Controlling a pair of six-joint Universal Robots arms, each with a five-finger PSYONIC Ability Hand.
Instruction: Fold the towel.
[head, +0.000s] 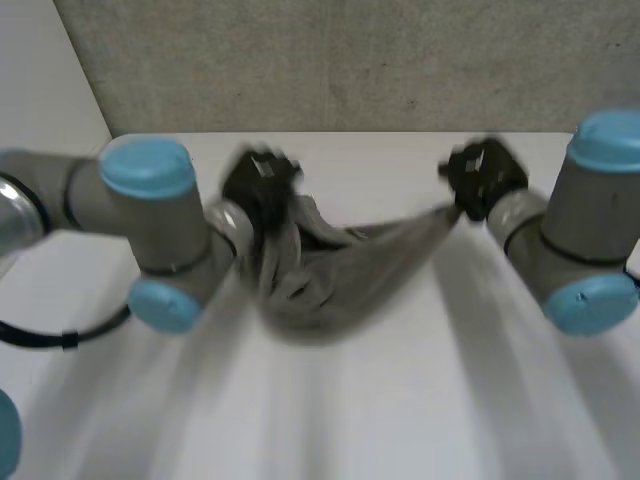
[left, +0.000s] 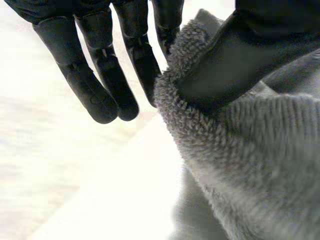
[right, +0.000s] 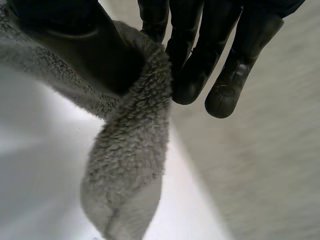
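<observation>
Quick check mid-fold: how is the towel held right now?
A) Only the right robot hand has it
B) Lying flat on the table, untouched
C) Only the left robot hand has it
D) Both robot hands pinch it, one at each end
D: the left robot hand and the right robot hand each pinch one end of the towel between thumb and fingers, and it sags between them.

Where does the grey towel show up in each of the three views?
Head view: grey towel slung between left hand and right hand, sagging in the middle.
Left wrist view: towel pinched between that hand's thumb and fingers.
Right wrist view: towel pinched likewise, an end drooping past the thumb.
Shared landmark: the white table.
</observation>
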